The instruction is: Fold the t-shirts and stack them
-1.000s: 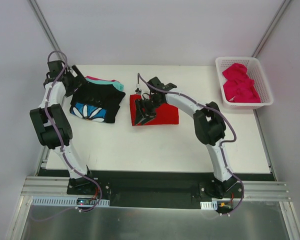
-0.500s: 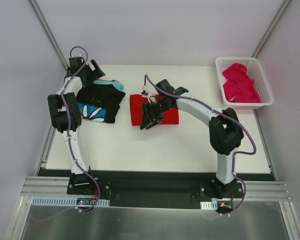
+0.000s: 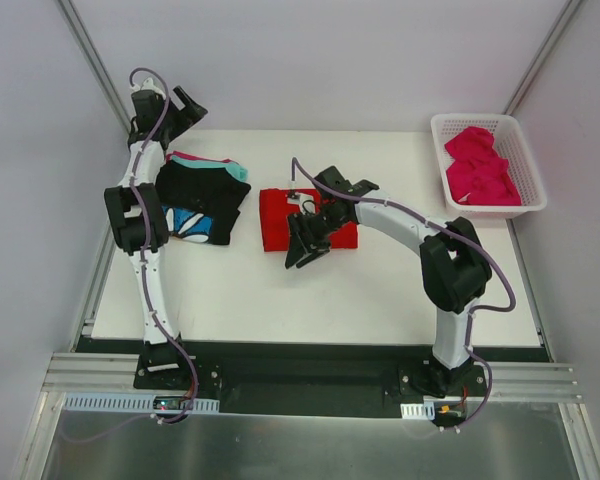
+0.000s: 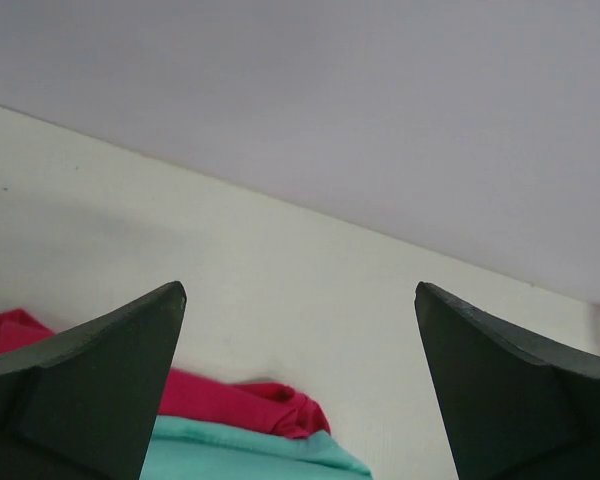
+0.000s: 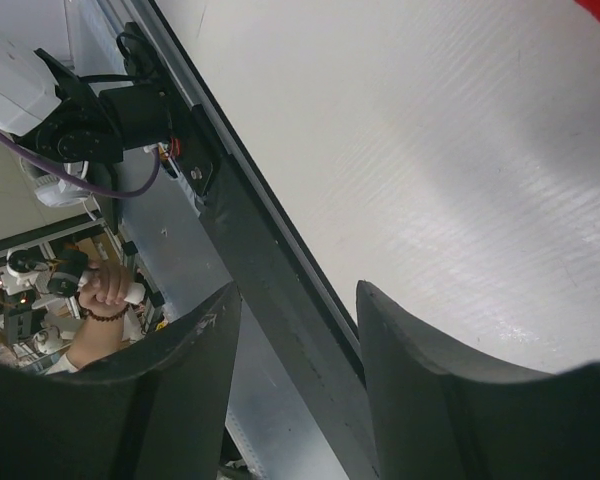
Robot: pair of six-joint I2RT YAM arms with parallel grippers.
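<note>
Top external: found red t-shirt [image 3: 277,212] folded flat. Logged black flower-print t-shirt [image 3: 208,192] stacked just left of it, and magenta-pink t-shirts [image 3: 480,165] in basket [image 3: 533,170] well to its right. Noted right gripper [image 3: 298,255] at its near edge and left gripper [image 3: 185,103] raised far to its left.
Left wrist: saw fingers spread wide.
Right wrist: saw fingers parted, pinching nothing.

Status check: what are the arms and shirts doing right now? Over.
Left gripper open, raised over far-left corner. Right gripper open, empty, at folded red shirt's near edge. Black flowered shirt tops stack. Nothing blocking.
</note>
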